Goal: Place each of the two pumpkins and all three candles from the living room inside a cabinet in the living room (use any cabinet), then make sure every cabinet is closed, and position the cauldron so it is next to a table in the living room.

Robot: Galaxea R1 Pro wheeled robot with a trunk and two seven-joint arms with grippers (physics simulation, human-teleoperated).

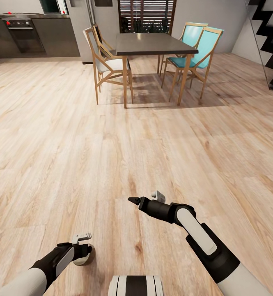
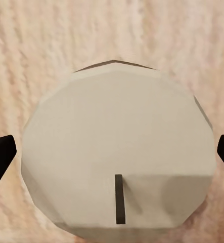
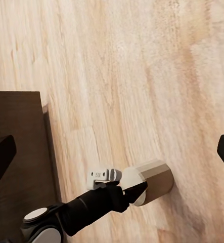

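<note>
One pale grey-white stubby faceted candle (image 2: 117,152) with a short dark wick, clamped in the left gripper (image 1: 83,249) low over the light wooden plank floor (image 1: 111,144). Left arm is bent close to the trunk. Right gripper (image 1: 133,200) is extended forward, holding nothing; can't tell if its jaws are parted. One dark-topped dining table (image 1: 152,43) with four wooden chairs, two white-cushioned (image 1: 107,61) and two turquoise (image 1: 198,53), stands far ahead.

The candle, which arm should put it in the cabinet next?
Left, probably. The left gripper already has the candle between its fingers, above the wooden floor. The right gripper is open and holds nothing, so it looks free for a cabinet front.
</note>
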